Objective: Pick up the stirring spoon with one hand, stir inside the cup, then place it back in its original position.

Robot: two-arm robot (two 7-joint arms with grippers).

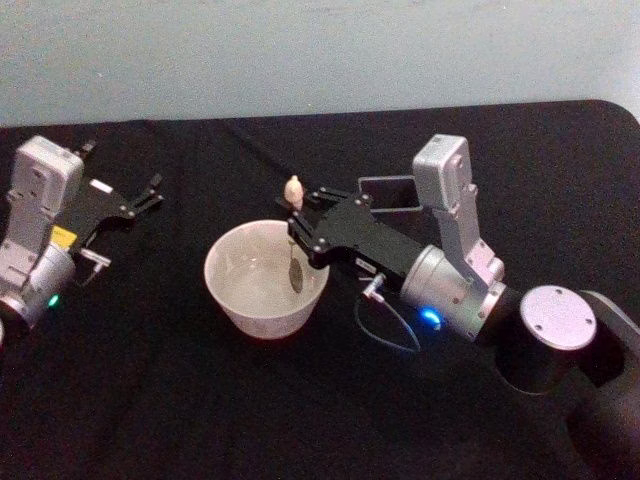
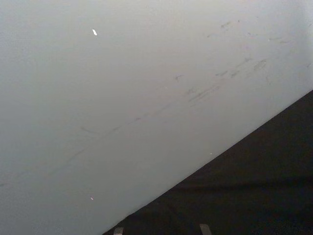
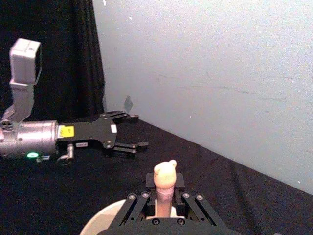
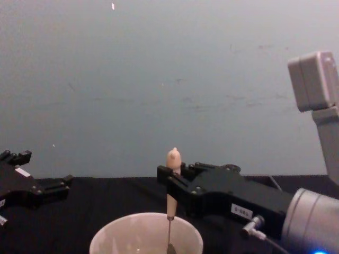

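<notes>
My right gripper [image 1: 297,225] is shut on the cream handle of the stirring spoon [image 1: 293,190], just under its animal-head knob. The spoon stands nearly upright over the cup [image 1: 258,318]. Its thin shaft runs down past the rim and its tiny bowl [image 1: 296,276] is inside, toward the right side. From the chest, the spoon [image 4: 173,159] rises above the cup [image 4: 114,239] with the right gripper [image 4: 170,182] clamped on it. In the right wrist view the knob [image 3: 165,172] sticks up between my gripper's fingers [image 3: 142,203]. My left gripper [image 1: 150,195] is open at the far left.
A dark grey square holder [image 1: 390,192] stands behind the right arm, beyond the cup. The black table [image 1: 150,400] ends at a pale wall. The left gripper [image 3: 137,130] is held open above the cloth, well apart from the cup rim [image 3: 98,223].
</notes>
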